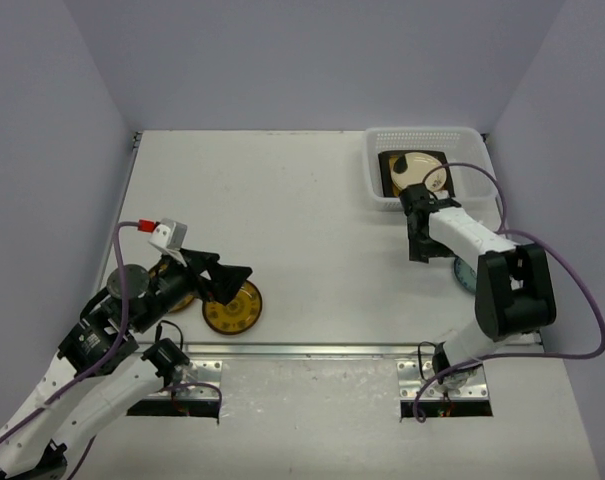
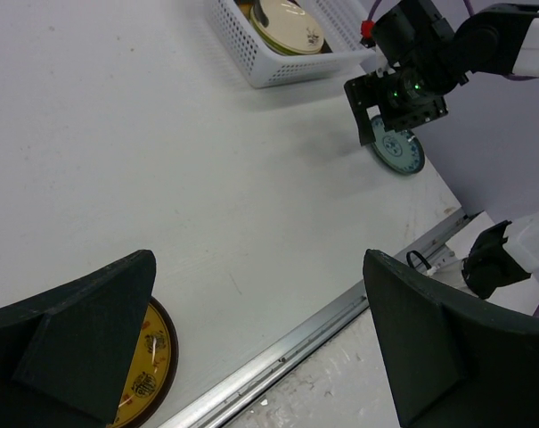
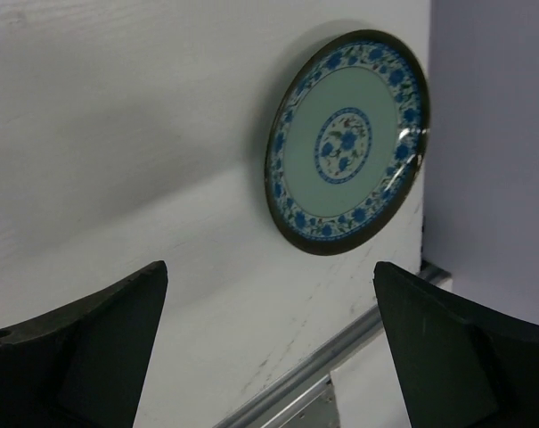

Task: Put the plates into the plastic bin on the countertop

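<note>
Left hand of mine hangs open and empty, its fingers spread high above the round brown-gold plate, which lies near the front rail of the desk. My right hand is open too and holds nothing. The blue-white plate lies flat on the desk just beside it, near the right edge. Farther back, the plastic bin holds the cream blotched plate, which rests on a dark-rimmed square plate.
</note>
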{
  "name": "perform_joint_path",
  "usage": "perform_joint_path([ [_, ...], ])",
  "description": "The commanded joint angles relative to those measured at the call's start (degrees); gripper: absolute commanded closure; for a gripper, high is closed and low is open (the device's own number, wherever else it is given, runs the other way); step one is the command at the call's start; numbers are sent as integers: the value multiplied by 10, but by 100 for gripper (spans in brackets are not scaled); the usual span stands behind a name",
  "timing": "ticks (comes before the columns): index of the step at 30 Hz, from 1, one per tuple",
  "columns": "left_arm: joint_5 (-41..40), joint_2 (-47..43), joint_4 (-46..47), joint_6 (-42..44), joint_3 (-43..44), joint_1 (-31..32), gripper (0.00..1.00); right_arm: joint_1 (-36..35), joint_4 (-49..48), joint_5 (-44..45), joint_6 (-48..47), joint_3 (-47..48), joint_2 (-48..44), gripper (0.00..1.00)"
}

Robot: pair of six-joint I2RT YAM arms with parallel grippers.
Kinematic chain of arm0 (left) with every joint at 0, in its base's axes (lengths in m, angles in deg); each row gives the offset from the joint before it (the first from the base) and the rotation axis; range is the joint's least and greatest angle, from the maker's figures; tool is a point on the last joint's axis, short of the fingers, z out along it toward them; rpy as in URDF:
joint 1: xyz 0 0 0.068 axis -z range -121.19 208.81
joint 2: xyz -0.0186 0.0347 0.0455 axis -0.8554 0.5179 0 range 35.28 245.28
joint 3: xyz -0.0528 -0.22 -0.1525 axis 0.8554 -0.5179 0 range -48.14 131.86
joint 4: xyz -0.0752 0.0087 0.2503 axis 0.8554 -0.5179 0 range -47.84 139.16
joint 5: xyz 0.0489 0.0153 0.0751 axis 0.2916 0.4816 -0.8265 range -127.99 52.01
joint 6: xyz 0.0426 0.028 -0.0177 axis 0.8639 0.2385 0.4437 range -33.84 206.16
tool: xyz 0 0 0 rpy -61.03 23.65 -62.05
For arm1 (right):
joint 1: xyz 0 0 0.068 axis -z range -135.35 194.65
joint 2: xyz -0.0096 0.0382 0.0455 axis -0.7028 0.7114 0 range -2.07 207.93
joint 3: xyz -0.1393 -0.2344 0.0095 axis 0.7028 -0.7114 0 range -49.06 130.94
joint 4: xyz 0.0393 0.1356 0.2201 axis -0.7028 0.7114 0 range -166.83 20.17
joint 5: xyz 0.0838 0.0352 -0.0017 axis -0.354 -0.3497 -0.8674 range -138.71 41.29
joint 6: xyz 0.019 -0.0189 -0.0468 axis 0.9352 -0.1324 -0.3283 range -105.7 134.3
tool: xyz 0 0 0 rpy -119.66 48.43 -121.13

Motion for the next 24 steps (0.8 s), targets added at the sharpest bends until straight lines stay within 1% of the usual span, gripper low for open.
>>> perform_joint_path([
  [1, 15, 4, 29, 2, -3, -3, 0, -2, 18, 117, -11, 47, 69, 1],
  [5, 17, 16, 29, 6, -1, -3, 0, -1, 40, 147, -12, 77, 163, 1],
  [8, 32, 12, 30, 7, -1, -3, 0, -1, 57, 151, 7, 88, 196, 1],
  [12, 38, -4, 34, 8, -4, -2, 0, 0, 59, 145, 26, 88, 213, 1],
  [13, 40, -7, 35, 9, -4, -2, 0, 0, 57, 141, 26, 88, 215, 5],
  [15, 43, -11, 36, 9, -4, -2, 0, 1, 48, 134, 17, 84, 224, 14],
  [16, 46, -15, 36, 10, -4, -2, 0, 1, 30, 124, 5, 78, 227, 28],
  [17, 49, -17, 36, 11, -4, -1, 0, 1, 24, 122, 1, 76, 229, 30],
  [18, 51, -22, 37, 12, -5, -2, 0, 1, 23, 127, 2, 75, 234, 42],
  [19, 52, -24, 39, 12, -6, -2, 0, 1, 22, 132, 5, 74, 236, 46],
  [22, 53, -27, 39, 12, -7, -2, 0, 2, 15, 140, 8, 66, 229, 47],
  [24, 54, -29, 39, 12, -7, -1, 0, 2, -7, 143, -1, 49, 214, 47],
])
